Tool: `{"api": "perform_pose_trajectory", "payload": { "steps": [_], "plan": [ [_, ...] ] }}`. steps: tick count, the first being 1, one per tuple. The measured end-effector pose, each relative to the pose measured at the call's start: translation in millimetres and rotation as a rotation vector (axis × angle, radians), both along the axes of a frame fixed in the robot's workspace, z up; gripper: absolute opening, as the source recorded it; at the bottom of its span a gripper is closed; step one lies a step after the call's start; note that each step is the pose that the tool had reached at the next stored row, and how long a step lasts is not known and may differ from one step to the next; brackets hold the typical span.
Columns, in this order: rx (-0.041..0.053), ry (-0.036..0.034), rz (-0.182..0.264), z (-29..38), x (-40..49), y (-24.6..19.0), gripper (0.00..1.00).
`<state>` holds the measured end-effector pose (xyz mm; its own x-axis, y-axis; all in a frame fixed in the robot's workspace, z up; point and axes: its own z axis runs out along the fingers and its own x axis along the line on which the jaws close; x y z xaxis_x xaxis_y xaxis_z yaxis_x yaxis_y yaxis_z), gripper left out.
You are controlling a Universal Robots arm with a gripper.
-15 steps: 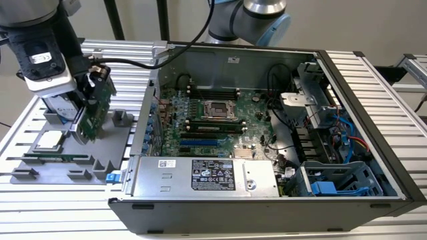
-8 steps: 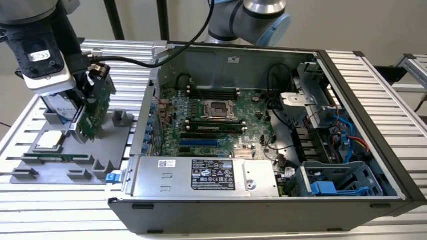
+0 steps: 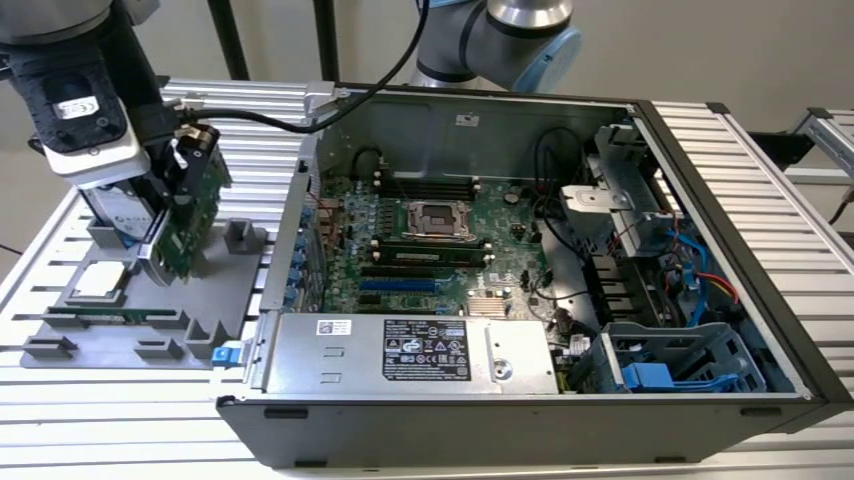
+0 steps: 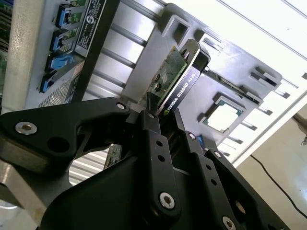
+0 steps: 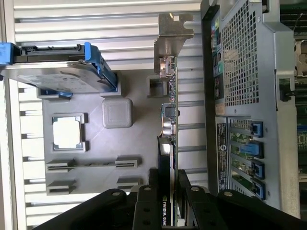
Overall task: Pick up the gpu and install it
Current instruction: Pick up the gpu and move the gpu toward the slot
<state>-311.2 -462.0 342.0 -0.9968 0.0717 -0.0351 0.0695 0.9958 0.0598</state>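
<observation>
- Over the grey tray (image 3: pixel 83 330), the gpu (image 3: pixel 180 235) stands on edge: green board, black cooler, silver bracket.
- Gripper (image 4: pixel 164 117) points down, jaws clamped on its upper edge.

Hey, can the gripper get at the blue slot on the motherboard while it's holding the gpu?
Probably yes. The case lies open with nothing over the blue slot, and the gripper, shut on the gpu, hangs beside the case above the gray tray.
</observation>
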Motion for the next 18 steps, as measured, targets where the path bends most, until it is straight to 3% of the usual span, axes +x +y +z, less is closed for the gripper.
{"api": "perform_pose_trajectory", "payload": {
  "steps": [18],
  "plan": [
    [-0.0001, 0.0001, 0.000, 4.7, 0.0, 0.0, 0.00]
  ]
}}
